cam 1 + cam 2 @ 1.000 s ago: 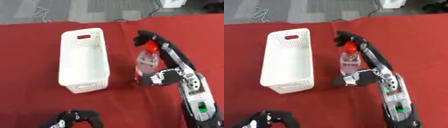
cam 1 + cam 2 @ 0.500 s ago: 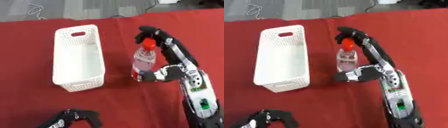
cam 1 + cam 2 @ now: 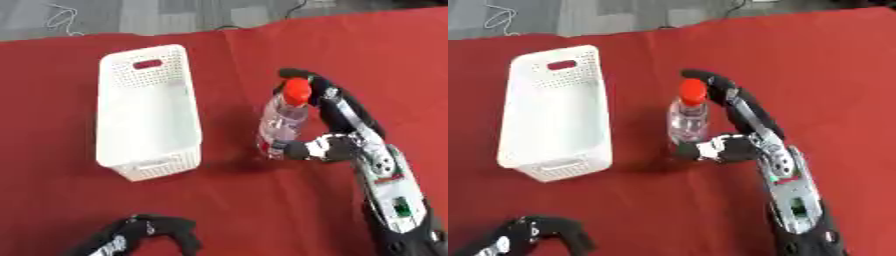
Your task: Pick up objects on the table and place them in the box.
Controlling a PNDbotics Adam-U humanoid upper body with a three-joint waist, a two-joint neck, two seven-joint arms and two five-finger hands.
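Fingers [image 3: 710, 80] of right hand [image 3: 741, 145] curled round bottle [image 3: 688, 122] — upright on table [image 3: 815, 65] | box [image 3: 553, 115] beside | left hand [image 3: 144, 232] curled, idle.

Black right hand [image 3: 337, 120] on a silver forearm with green marking.

Both eyes sat up in the head and looked steeply down at the red table [image 3: 219, 200], fairly close in, with the far edge and a strip of grey floor [image 3: 131, 17] just past it. Taking the white box [image 3: 149, 110] as the marker: the left eye had it nearer mid-frame, the right eye pushed it toward the left edge. Otherwise both covered the same patch, the box and everything right of it.
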